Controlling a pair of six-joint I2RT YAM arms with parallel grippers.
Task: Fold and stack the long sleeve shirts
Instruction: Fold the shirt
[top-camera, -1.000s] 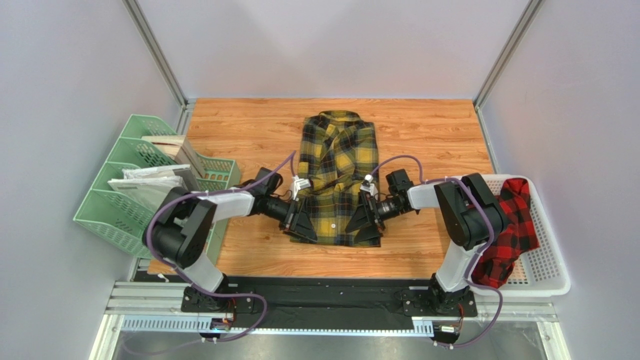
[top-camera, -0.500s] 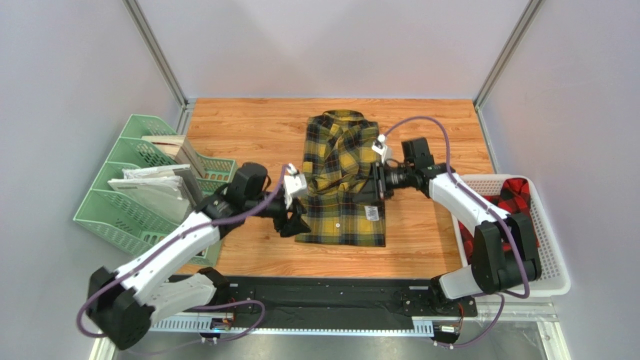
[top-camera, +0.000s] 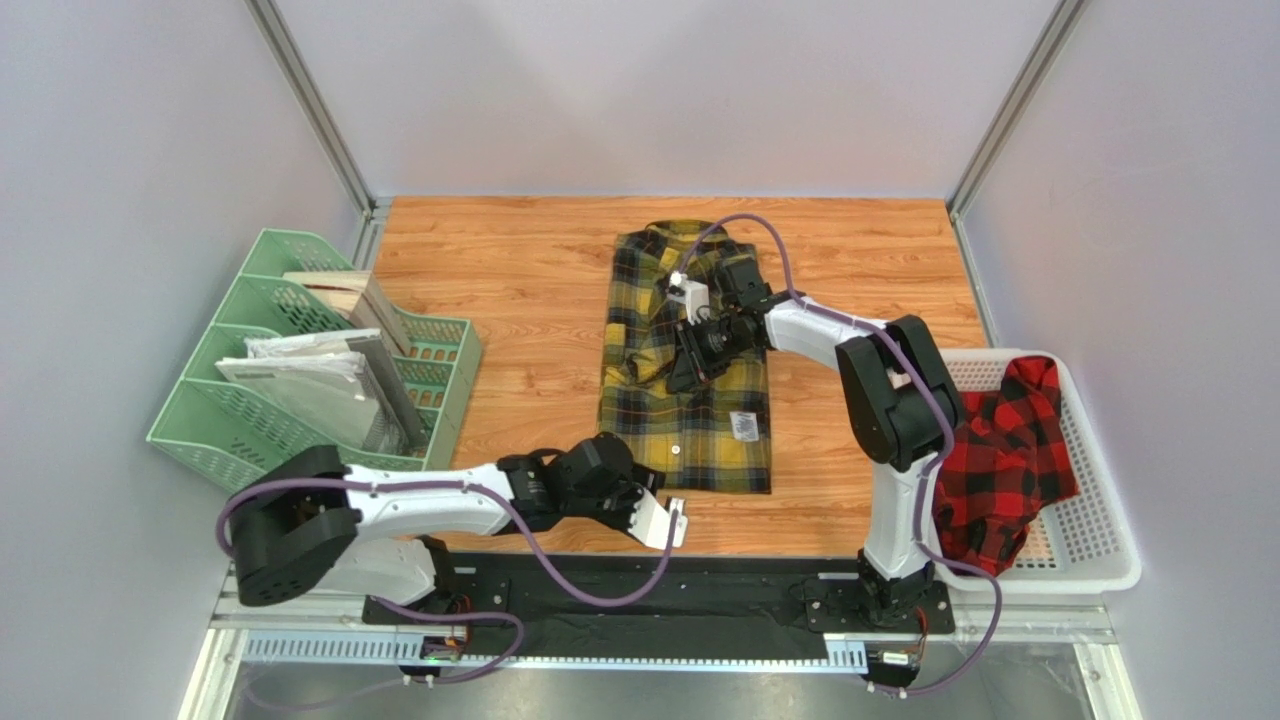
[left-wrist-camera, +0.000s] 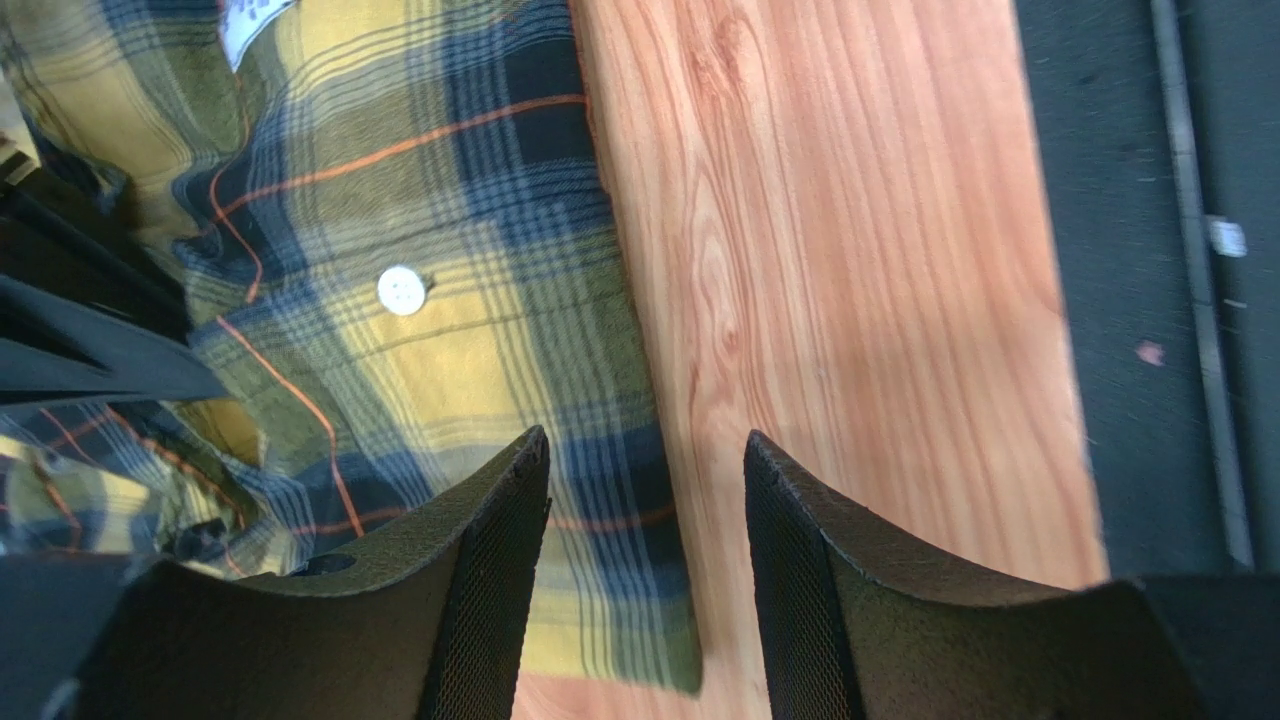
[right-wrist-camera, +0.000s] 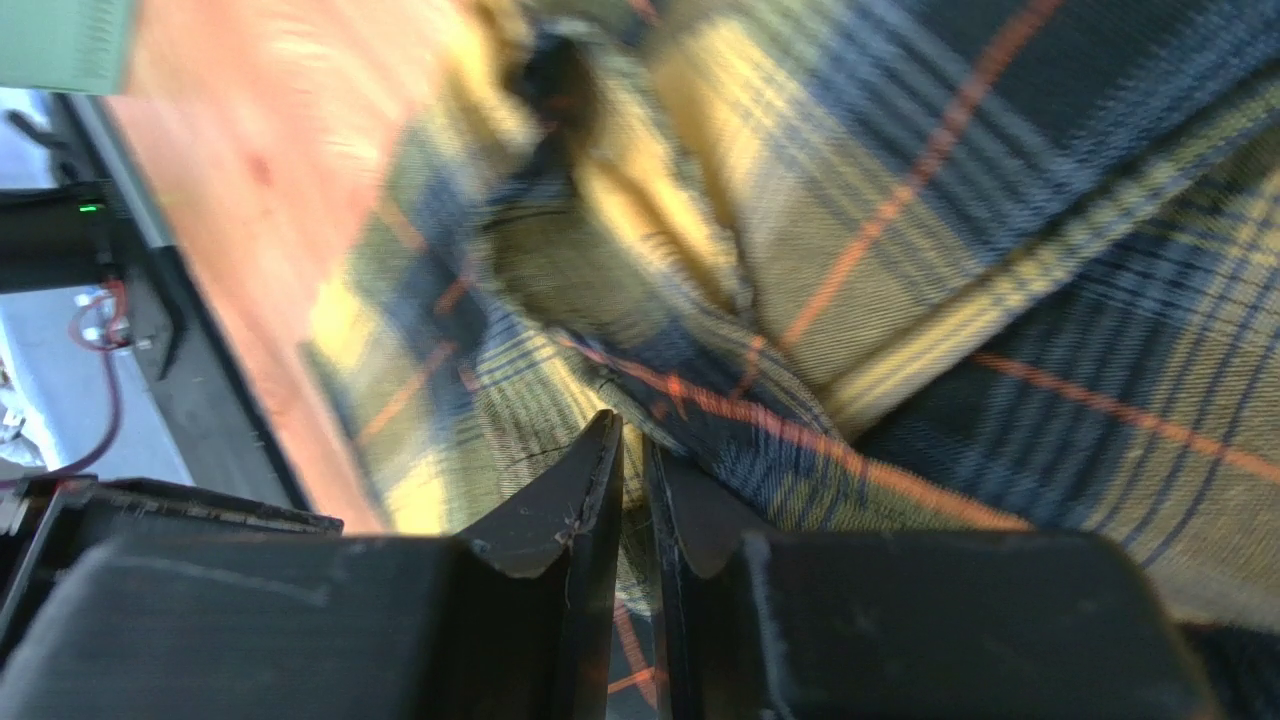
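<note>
Two grippers, two different stories here. My right gripper (right-wrist-camera: 631, 438) is out over the middle of the yellow shirt (top-camera: 684, 413). Its fingers are almost together, with a ridge of plaid pinched between them, so it's clamped on that shirt. That wrist view is pretty blurry, so I can't tell which layer it's got.

My left gripper (left-wrist-camera: 643, 450) sits low at the near hem of the same shirt, jaws apart with nothing between them. One finger is over the cloth and the other is over bare table (left-wrist-camera: 842, 225), with the shirt's corner right under the gap. There's a white button (left-wrist-camera: 401, 288) just ahead of the cloth-side finger.

The shirt lies folded flat, collar at the end farthest from both grippers. The red shirt (top-camera: 1004, 458) is well off to the outer side of my right arm, heaped in the basket (top-camera: 1104, 563).
</note>
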